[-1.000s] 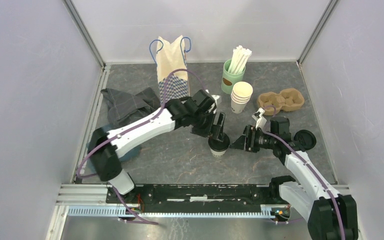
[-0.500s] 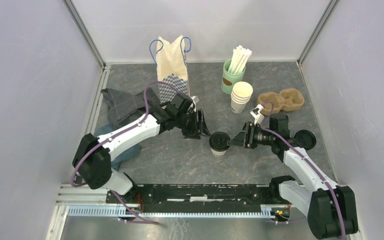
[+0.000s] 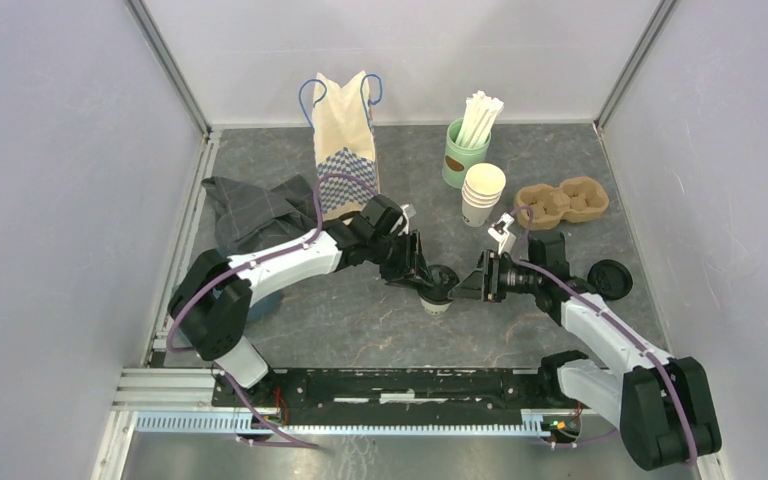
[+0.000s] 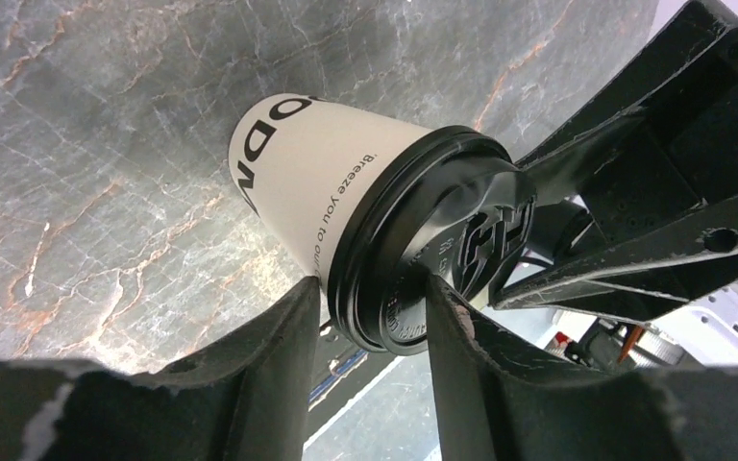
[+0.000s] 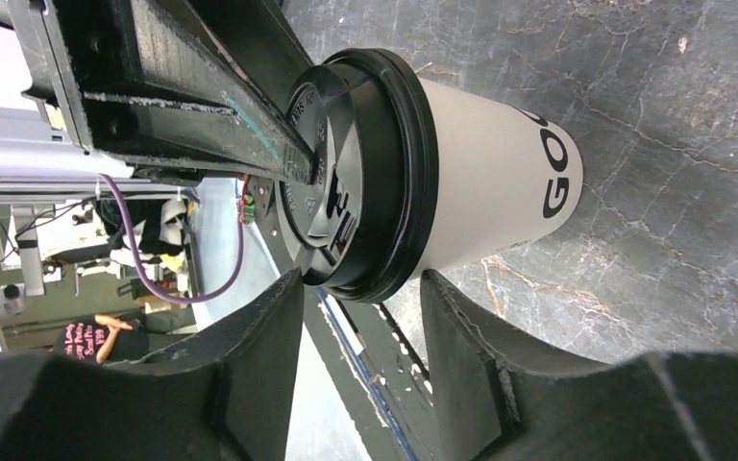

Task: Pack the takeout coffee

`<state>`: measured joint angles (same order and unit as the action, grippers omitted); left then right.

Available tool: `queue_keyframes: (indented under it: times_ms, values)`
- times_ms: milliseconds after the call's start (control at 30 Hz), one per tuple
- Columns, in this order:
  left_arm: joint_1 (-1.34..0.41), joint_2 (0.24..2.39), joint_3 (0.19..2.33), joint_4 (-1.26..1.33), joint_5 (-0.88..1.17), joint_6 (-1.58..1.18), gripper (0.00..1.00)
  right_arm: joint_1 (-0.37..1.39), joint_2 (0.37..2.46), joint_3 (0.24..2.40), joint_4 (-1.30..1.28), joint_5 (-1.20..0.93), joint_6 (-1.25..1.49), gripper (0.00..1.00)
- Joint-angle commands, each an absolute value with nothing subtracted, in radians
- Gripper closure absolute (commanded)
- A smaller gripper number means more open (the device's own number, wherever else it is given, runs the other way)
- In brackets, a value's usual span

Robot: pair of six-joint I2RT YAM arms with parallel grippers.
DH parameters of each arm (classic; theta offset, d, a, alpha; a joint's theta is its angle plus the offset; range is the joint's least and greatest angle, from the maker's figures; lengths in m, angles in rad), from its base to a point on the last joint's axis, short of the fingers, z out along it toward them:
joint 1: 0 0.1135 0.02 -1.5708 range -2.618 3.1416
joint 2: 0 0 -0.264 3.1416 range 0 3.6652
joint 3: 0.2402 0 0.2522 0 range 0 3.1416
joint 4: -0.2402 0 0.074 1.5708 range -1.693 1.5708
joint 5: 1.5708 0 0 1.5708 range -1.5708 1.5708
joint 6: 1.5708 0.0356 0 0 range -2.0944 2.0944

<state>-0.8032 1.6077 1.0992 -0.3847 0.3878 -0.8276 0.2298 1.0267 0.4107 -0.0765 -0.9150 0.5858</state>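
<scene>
Black lid (image 4: pixel 423 250) seated on white cup (image 3: pixel 438 292); cup upright at middle of bench (image 3: pixel 360 325). Your left pincer (image 4: pixel 375 303) and right pincer (image 5: pixel 360 283) both straddle lid rim from opposite sides, fingers (image 4: pixel 279 336) at or near contact; clamped or not, cannot tell. Judged step: securing lid or taking hold before packing. Next move calls for one firm hold only, other pincer clear, then level lift toward carrier (image 3: pixel 563 200) or bag (image 3: pixel 345 130). Destination unconfirmed.
</scene>
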Motion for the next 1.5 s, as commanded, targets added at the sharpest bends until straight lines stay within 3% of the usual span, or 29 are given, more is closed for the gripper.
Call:
queue_keyframes:
  times_ms: [0,200,300,533,633,833,1000,1167,1300,1467]
  values:
    - [-0.805,1.645,1.051,-0.362,0.378,-0.829,0.52,0.234,1.034,0.348,-0.017,-0.854,0.537,0.50]
    - [-0.794,1.659,1.055,-0.409,0.344,-0.778,0.55,0.231,1.080,0.340,-0.069,-0.806,0.454,0.53]
    - [-0.793,1.638,1.076,-0.411,0.353,-0.778,0.54,0.234,1.041,0.437,-0.127,-0.812,0.465,0.43]
    - [-0.793,1.546,1.155,-0.443,0.363,-0.775,0.36,0.232,1.059,0.524,-0.133,-0.846,0.494,0.33]
    - [-0.793,1.552,1.145,-0.448,0.360,-0.772,0.36,0.233,1.072,0.486,-0.085,-0.865,0.517,0.36]
    - [-0.790,1.613,1.039,-0.409,0.373,-0.758,0.51,0.231,1.071,0.377,-0.040,-0.850,0.491,0.48]
    - [-0.788,1.640,1.103,-0.470,0.324,-0.688,0.55,0.228,1.085,0.364,-0.048,-0.835,0.475,0.52]
    - [-0.792,1.625,1.174,-0.491,0.326,-0.680,0.51,0.228,1.069,0.498,-0.186,-0.807,0.428,0.42]
    - [-0.792,1.597,1.205,-0.497,0.327,-0.681,0.41,0.233,1.080,0.532,-0.250,-0.801,0.399,0.30]
    - [-0.792,1.587,1.200,-0.510,0.325,-0.672,0.34,0.260,1.108,0.565,-0.275,-0.771,0.389,0.25]
